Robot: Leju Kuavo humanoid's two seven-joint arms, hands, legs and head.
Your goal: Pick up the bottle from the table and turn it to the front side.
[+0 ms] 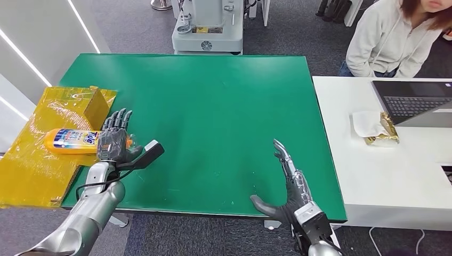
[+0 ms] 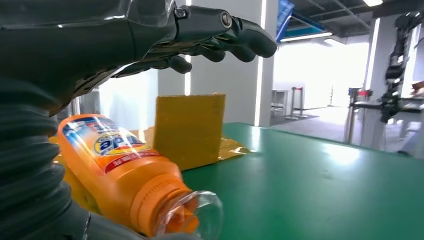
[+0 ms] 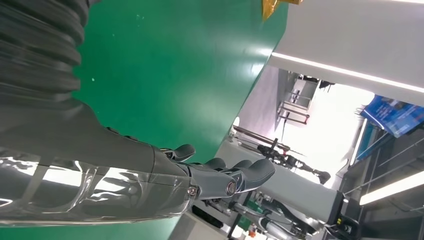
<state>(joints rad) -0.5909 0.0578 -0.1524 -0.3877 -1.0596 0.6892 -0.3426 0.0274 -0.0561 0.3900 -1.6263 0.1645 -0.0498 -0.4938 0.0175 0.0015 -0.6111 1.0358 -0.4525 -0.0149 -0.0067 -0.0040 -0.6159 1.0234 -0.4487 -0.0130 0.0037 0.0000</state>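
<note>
Green table (image 1: 213, 106): orange Tide bottle (image 1: 72, 141) under left hand (image 1: 114, 140).

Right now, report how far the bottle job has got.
Done: the left hand has reached the orange bottle, which lies on its side on the yellow wrapping. In hand: its fingers arch over the bottle, with no closed grip visible. Left: gripping, lifting and turning it to the front. The right hand hovers open over the green table.

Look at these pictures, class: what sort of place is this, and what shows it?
Probably a robotics lab or test space: a green worktable, a grey machine base standing behind it, and a person at a white desk with a laptop.
</note>
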